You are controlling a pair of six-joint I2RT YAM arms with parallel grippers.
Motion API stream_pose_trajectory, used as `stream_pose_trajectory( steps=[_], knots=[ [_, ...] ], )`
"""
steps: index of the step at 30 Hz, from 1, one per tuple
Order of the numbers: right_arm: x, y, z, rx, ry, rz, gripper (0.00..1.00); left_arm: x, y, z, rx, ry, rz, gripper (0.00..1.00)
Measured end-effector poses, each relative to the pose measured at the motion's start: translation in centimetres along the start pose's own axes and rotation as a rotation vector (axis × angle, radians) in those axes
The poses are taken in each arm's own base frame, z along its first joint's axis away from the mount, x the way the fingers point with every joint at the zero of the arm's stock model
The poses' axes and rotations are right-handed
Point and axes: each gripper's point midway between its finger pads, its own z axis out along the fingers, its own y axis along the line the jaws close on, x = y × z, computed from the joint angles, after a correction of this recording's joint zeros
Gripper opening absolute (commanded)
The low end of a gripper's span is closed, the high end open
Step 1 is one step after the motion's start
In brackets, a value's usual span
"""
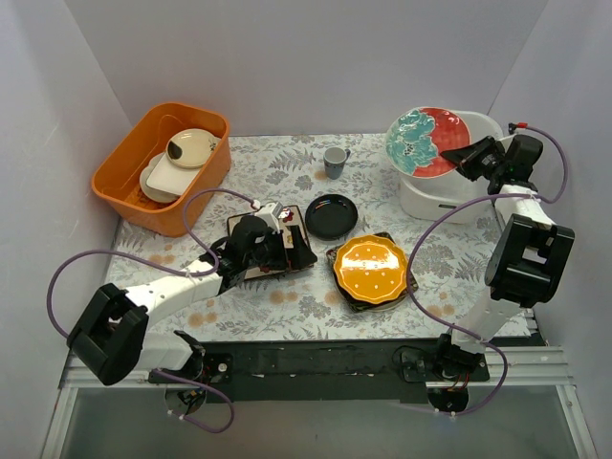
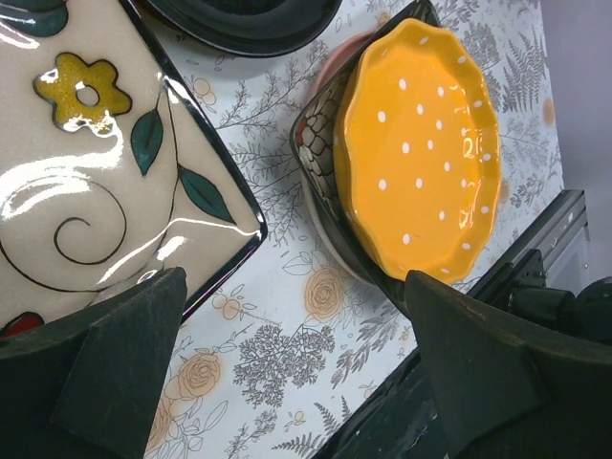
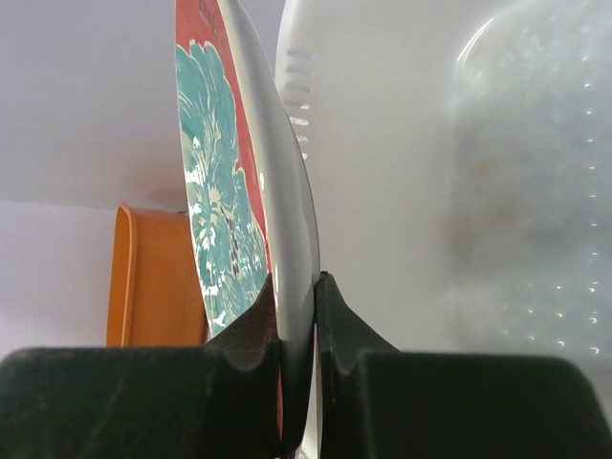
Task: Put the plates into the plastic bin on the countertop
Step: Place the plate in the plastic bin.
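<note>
Plates were spread over the fern-printed cloth countertop (image 1: 277, 163), and one was at the white rounded plastic bin (image 1: 483, 122) at the far right. We saw the round red-and-teal plate (image 1: 427, 141) tilted over the bin's left part, its face turned up and leftward. The right gripper (image 1: 461, 159) was clamped on that plate's right rim. In the right wrist view the plate stood edge-on, pinched between the two black fingers (image 3: 258, 325), with the bin's white inside wall just beyond it.

The left gripper (image 2: 292, 277) hung with its jaws wide apart, holding nothing. One finger lay over the corner of the cream square plate with painted flowers (image 2: 96, 172), and the other stood over the cloth near the yellow scalloped plate with white dots (image 2: 421, 153). We could not tell whether it touched the cream plate. The yellow plate sat on top of a black square plate (image 1: 349, 296).

A small round black plate (image 1: 331, 215) lay just beyond those, apart from both. A small grey-blue cup (image 1: 335, 163) stood upright farther back. At the far left an orange plastic tub (image 1: 120, 182) held cream dishes (image 1: 191, 146).
</note>
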Motion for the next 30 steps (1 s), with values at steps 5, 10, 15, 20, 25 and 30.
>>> stream_pose_trajectory(
  steps=[5, 10, 15, 20, 25, 30],
  knots=[
    [-0.8, -0.9, -0.1, 0.037, -0.034, -0.009, 0.01, 1.0, 0.7, 0.8, -0.012, 0.040, -0.001, 0.98],
    [-0.7, -2.1, -0.2, 0.096, -0.046, -0.012, 0.01, 1.2, 0.6, 1.4, 0.004, 0.058, 0.009, 0.98],
    [-1.2, -2.0, -0.4, 0.112, -0.067, -0.034, 0.01, 1.1, 0.2, 1.7, 0.023, 0.063, 0.017, 0.98],
    [-1.4, -2.1, -0.6, 0.128, -0.080, -0.036, 0.01, 0.9, -0.2, 1.7, 0.042, 0.057, 0.021, 0.98],
    [-2.0, -2.1, -1.2, 0.159, -0.110, -0.042, 0.01, 0.9, -0.2, 1.7, 0.045, 0.059, 0.021, 0.98],
    [-3.3, -2.3, -2.1, 0.186, -0.161, -0.042, 0.01, 0.9, -0.3, 1.5, 0.048, 0.055, 0.022, 0.98]
  ],
)
